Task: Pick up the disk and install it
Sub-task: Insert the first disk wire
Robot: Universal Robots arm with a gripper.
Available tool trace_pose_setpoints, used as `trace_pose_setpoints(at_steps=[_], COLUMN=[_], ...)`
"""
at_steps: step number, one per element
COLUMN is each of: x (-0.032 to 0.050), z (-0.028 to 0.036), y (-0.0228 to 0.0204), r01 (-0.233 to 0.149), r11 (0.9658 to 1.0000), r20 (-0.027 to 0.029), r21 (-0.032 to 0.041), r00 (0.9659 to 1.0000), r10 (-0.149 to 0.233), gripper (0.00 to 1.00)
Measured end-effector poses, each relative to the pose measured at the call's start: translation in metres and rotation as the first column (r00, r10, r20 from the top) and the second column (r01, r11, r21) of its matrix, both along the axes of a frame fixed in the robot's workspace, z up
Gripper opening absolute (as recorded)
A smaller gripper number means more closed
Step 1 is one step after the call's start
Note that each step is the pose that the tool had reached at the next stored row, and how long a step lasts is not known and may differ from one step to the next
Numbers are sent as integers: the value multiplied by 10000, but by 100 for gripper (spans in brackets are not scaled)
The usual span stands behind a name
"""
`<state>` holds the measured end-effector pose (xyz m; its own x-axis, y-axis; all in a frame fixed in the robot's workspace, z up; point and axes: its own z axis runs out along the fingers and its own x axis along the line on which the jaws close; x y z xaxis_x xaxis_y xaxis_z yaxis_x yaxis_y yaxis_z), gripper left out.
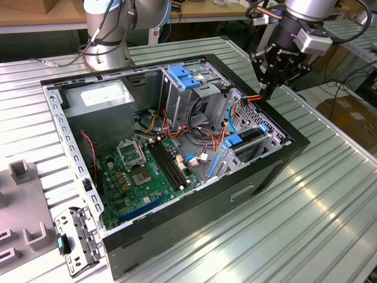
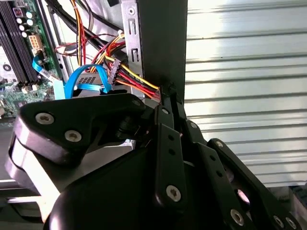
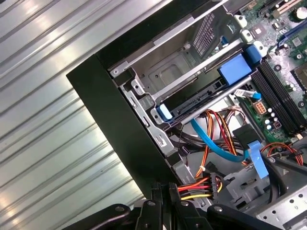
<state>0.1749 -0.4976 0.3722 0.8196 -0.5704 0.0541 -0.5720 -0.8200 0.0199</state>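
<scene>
Pincer (image 1: 266, 93) pinched together at case (image 1: 277, 154) rim; first wrist view shows disk (image 3: 211, 93) in bay

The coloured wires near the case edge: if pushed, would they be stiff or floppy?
Probably floppy: the wires curve loosely, so they would likely bend aside rather than resist. They look thin and light, yet they end in a plug, so they may spring back instead of staying moved.

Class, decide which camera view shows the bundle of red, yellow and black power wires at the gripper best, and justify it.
The first wrist view: the power wires and their connector lie unobstructed beside the gripper. The second wrist view partly hides them behind the gripper; the exterior view shows them small.
</scene>
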Motion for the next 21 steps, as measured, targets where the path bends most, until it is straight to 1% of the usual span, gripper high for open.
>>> trace_pose_setpoints(at_steps=[1, 2, 14, 15, 19, 21], x=[0, -7, -93, -93, -100, -149], z=[0, 0, 0, 0, 0, 0], y=[0, 1, -3, -2, -1, -7], r01=[142, 191, 230, 291, 852, 856], r11=[9999, 9998, 9997, 9996, 9964, 9963], r20=[1, 1, 0, 0, 0, 0], r21=[0, -1, 0, 1, 0, -1], r00=[9999, 9998, 9997, 9996, 9964, 9963], r10=[-142, -191, -230, -291, -852, -856], gripper=[17, 17, 17, 17, 17, 17])
